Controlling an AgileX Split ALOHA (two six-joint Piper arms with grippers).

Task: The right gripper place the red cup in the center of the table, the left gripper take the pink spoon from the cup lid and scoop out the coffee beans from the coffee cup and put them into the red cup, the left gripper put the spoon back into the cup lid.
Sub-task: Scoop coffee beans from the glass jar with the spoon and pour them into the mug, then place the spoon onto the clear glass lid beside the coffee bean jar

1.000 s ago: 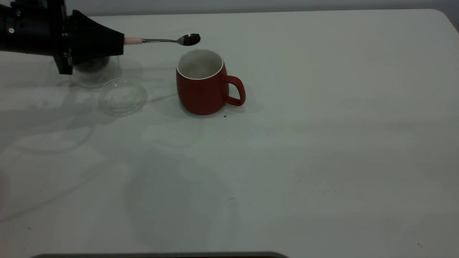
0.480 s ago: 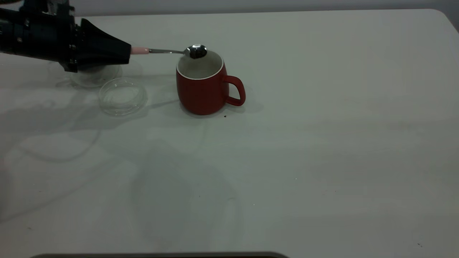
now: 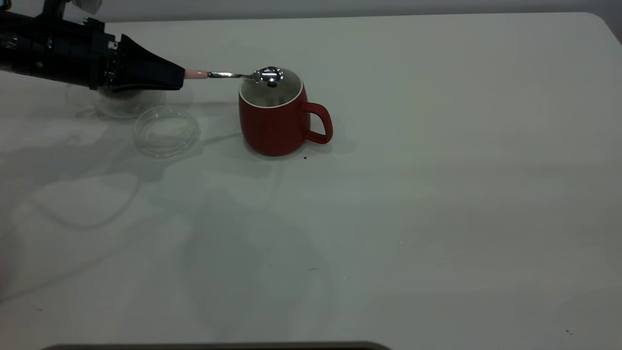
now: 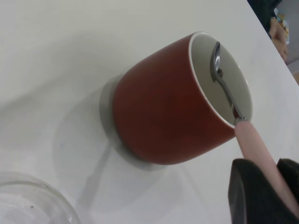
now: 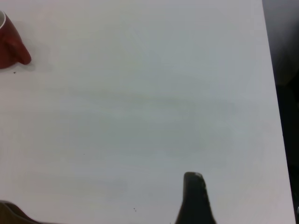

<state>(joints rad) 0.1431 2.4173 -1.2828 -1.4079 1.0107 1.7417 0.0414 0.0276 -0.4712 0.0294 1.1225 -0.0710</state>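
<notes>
- red cup (image 3: 272,119) stands upright on the counter (image 3: 437,194), roughly mid-width and toward the far side, handle pointing to 3 o'clock in the outside view; it is where the task wants it.
- left gripper (image 3: 177,78) reaches in from 9 o'clock, jaws pinching the pale handle of the pink spoon (image 3: 233,75); the spoon's metal bowl sits over the cup's mouth near the far rim.
- from the left wrist camera the spoon bowl (image 4: 216,63) is inside the rim line, with one dark coffee bean (image 4: 219,73) clinging to it.
- to do this step well, i'd say roll the wrist slowly so the bowl tips toward the cup's middle, keep the neck off the white rim, and hold until the last bean drops; a jolt could flick it onto the counter.
- cup lid (image 3: 166,131) lies flat at 9 o'clock of the red cup, well apart from it and bare, ready to take the spoon back.
- coffee cup (image 3: 127,101) is mostly hidden behind the left gripper; only its lower glass shows, and how many beans remain inside cannot be told.
- whether beans already lie in the red cup's bottom is hard to make out; neither view looks down to the floor of it.
- right gripper (image 5: 196,198) hangs parked over bare counter at the red cup's 3 o'clock side, only one fingertip in frame; i cannot tell how its jaws are set.
</notes>
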